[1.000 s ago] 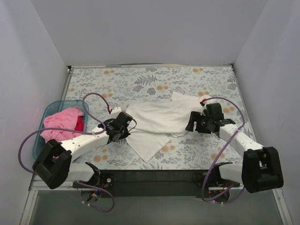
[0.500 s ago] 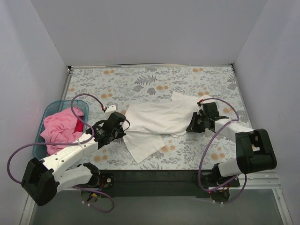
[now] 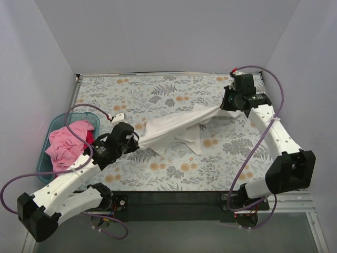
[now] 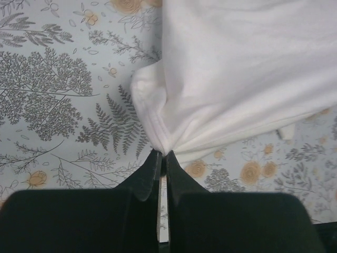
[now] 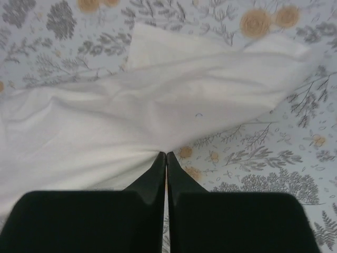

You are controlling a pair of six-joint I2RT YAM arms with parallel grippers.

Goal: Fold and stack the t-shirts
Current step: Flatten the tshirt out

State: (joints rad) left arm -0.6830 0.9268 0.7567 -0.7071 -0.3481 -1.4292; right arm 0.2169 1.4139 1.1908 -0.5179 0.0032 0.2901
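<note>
1. Floral table (image 3: 174, 179) is crossed by the white t-shirt (image 3: 171, 129), stretched taut.
2. Its left end is pinched in the tightly clamped left gripper (image 4: 162, 154).
3. Its right end is clamped likewise by the right gripper (image 5: 166, 154).

White t-shirt (image 3: 171, 132), bunched and taut over the table (image 3: 158, 89); pink t-shirt (image 3: 66, 142) heaped in teal basket (image 3: 52, 125).

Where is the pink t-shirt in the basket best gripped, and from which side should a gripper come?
Pinch a raised fold near the top of the pink t-shirt, coming straight down from above. It lies crumpled in a heap inside the teal basket, whose walls block a sideways approach, and no hem or sleeve shows clearly.
</note>
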